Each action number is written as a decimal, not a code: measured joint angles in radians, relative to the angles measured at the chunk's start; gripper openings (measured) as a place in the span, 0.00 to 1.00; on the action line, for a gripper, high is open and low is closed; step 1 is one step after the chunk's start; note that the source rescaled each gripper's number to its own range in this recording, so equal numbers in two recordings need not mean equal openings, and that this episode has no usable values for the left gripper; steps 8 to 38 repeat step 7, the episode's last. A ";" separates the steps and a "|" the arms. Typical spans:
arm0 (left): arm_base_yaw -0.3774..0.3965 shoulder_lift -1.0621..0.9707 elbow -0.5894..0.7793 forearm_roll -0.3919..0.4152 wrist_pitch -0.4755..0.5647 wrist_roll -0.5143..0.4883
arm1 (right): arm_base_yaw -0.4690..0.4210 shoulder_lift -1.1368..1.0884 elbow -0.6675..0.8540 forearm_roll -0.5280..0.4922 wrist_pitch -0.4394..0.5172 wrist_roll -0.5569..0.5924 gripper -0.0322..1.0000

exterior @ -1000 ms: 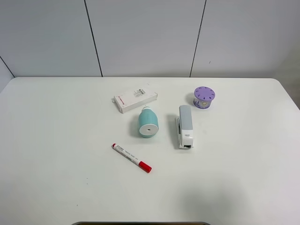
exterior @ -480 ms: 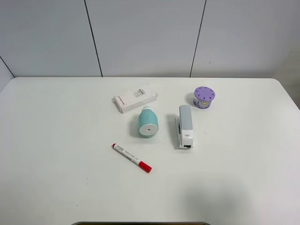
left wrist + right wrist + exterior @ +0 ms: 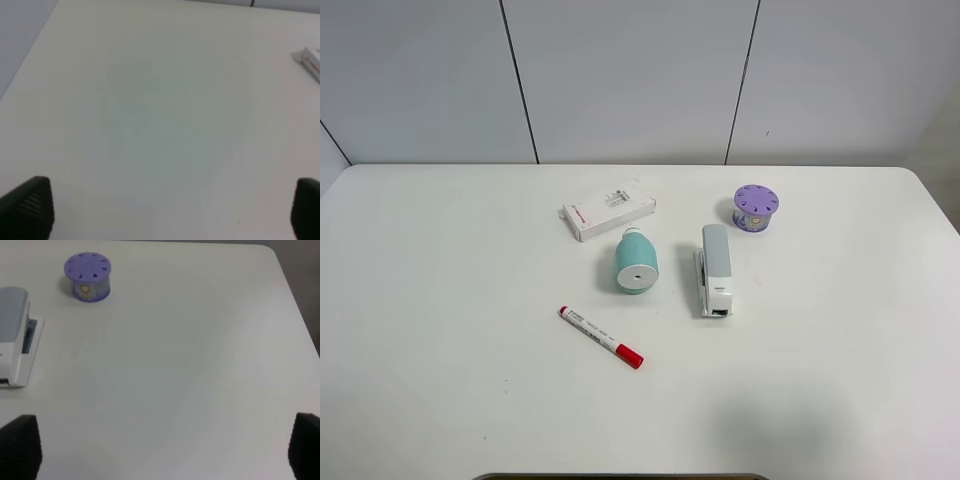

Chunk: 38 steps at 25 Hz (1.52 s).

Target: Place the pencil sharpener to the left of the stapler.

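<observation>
Nothing has shifted on the table across the last second; every object sits where it did and neither arm has entered the high view.

Both grippers stand wide and empty. On the left gripper only the dark fingertips show, at opposite edges of its wrist view, over bare table with just a corner of the white box at the far right. The right gripper is spread the same way; its wrist view takes in the stapler and the purple cylinder beyond it, but not the sharpener.

The pencil sharpener lies on its side near the table's middle, white round face toward the near edge, pale tapered end toward the far side. It already lies left of the stapler, a small gap apart, with the white box just beyond it and a red-capped marker nearer.

It looks a light, rigid plastic shell, smooth and rounded, so likely to roll or slip. Taking it across the widest part of the barrel seems safest. It lies well clear of both sets of fingers.
</observation>
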 joint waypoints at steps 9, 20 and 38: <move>0.000 0.000 0.000 0.000 0.000 0.000 | 0.000 0.000 0.000 0.000 0.000 0.000 1.00; 0.000 0.000 0.000 0.000 0.000 0.000 | 0.000 0.000 0.000 0.000 0.000 0.000 1.00; 0.000 0.000 0.000 0.000 0.000 0.000 | 0.000 0.000 0.000 0.000 0.000 0.000 1.00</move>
